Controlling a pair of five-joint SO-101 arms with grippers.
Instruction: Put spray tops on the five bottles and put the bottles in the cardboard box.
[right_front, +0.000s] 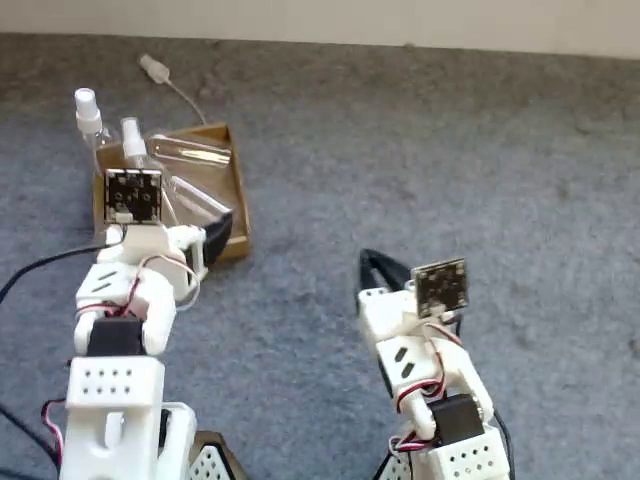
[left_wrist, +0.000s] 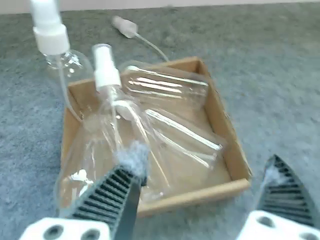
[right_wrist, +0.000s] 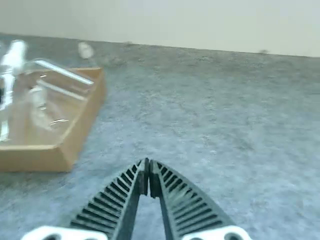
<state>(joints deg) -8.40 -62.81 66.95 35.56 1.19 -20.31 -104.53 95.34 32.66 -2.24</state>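
Your left gripper (left_wrist: 202, 166) is spread wide and empty, hanging over the near wall of the cardboard box (left_wrist: 231, 142). The right gripper (right_wrist: 148, 168) is pinched shut on nothing, with the box well off to its side, so the left arm is the nearer one for whatever comes next.

Just ahead of the left jaws a capped bottle (left_wrist: 111, 100) lies slanting inside the box. Beyond it two clear bottles (left_wrist: 165, 87) lie flat across the box; I can't tell if they have tops.

In the far left corner, inside the box, a second capped bottle (left_wrist: 67, 62) leans, and it is probably your next pick. The loose spray top (left_wrist: 124, 26) lies farther still, its tube trailing back toward the box.

Carpet around that top is open, but reaching over the box means clearing the leaning sprayer.
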